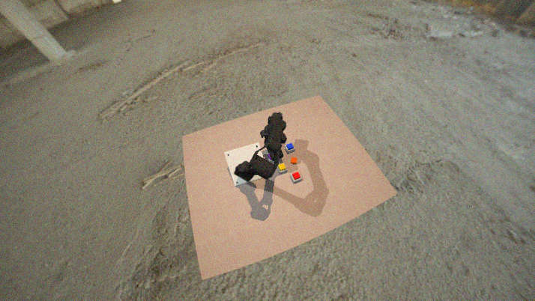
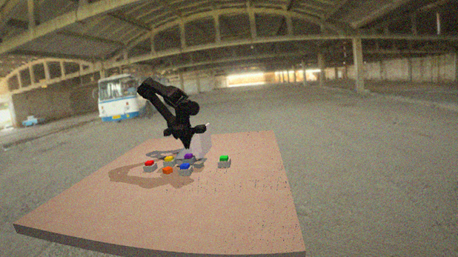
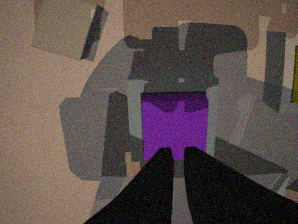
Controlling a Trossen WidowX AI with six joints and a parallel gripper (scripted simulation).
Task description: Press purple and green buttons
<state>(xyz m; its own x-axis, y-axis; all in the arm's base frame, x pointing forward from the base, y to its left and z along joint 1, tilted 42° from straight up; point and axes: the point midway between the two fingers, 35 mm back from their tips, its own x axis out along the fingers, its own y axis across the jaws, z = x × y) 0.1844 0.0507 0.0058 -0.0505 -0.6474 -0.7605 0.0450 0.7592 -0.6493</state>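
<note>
The purple button (image 1: 270, 157) (image 2: 188, 155) (image 3: 175, 130) sits on a grey base, partly hidden by the arm in the top view. My gripper (image 2: 187, 148) (image 3: 177, 158) is shut with nothing between its fingertips. It points down just above the purple button, and in the wrist view the tips overlap the button's near edge; contact cannot be told. The green button (image 2: 224, 158) stands on its grey base to the right of the purple one in the exterior view. It is hidden behind the arm in the top view and out of the wrist view.
Near the purple button are the yellow button (image 1: 282, 167) (image 2: 169, 158), blue button (image 1: 290, 146) (image 2: 185, 166), red button (image 1: 296, 175) (image 2: 149, 162), orange block (image 1: 294, 160) (image 2: 167, 170) and a pale block (image 2: 199, 164) (image 3: 62, 27). A white panel (image 1: 234, 159) (image 2: 204, 142) stands close behind.
</note>
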